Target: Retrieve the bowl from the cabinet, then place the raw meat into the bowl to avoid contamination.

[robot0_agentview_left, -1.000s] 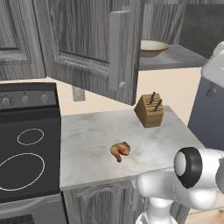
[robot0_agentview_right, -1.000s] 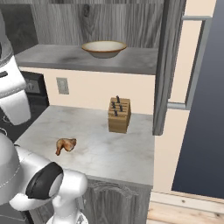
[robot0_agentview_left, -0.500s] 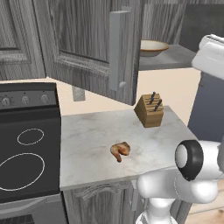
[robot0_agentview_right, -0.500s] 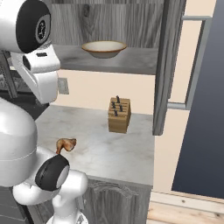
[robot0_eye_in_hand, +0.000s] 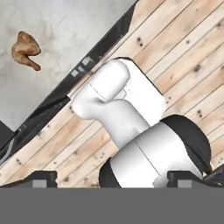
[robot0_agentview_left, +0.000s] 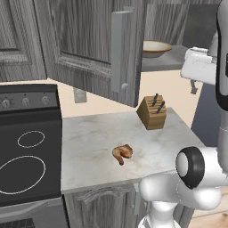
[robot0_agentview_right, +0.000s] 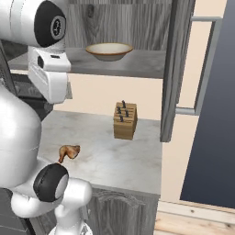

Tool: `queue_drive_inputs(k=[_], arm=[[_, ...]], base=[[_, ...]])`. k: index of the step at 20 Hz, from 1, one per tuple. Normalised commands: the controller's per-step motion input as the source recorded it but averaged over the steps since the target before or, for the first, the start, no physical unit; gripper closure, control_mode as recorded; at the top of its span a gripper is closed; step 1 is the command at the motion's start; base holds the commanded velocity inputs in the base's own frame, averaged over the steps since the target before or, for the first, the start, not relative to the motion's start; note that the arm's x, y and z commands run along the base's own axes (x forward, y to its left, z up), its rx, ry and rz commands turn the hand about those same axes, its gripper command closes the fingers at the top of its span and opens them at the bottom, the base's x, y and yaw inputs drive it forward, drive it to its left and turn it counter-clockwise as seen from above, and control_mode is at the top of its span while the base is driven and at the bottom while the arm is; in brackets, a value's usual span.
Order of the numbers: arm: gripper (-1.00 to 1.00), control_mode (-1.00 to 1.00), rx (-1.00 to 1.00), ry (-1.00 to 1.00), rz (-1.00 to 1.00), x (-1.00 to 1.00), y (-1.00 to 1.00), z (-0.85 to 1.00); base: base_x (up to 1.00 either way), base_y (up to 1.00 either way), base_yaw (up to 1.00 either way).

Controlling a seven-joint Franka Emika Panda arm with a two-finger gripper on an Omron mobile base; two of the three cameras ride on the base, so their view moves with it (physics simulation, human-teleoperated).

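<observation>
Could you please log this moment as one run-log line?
pincer: open, empty | bowl: on cabinet shelf | raw meat: on counter | placement: not yet done

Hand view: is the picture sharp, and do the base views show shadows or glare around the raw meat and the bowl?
Hand view: sharp, evenly lit, raw meat crisp on the counter. Left base view: no glare, only a faint shadow beside the meat. Right base view: the bowl sits in flat, soft light on the cabinet shelf.

Wooden knife block (robot0_agentview_left: 152,113) upright at back of marble counter (robot0_agentview_left: 89,138). Black stove (robot0_agentview_left: 26,147) adjoins counter's left. Plank floor (robot0_eye_in_hand: 183,61) below.
</observation>
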Motion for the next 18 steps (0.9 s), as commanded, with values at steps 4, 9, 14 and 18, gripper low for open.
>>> queue_drive_inputs(k=[4,9,14,18], arm=[[-1.00,-1.00,0.38,0.04,-0.03,0.04,0.02,-0.63],[-1.00,-1.00,0.34,0.09,-0.15,0.21,0.34,-0.37],[-1.00,-1.00,0.18,0.34,-0.02,0.27,0.25,0.28],[-1.00,-1.00,0.21,0.35,0.03,0.21,0.12,0.34]], base=[[0.00,0.00,0.00],[0.00,0.00,0.00],[0.00,0.00,0.00],[0.00,0.00,0.00]])
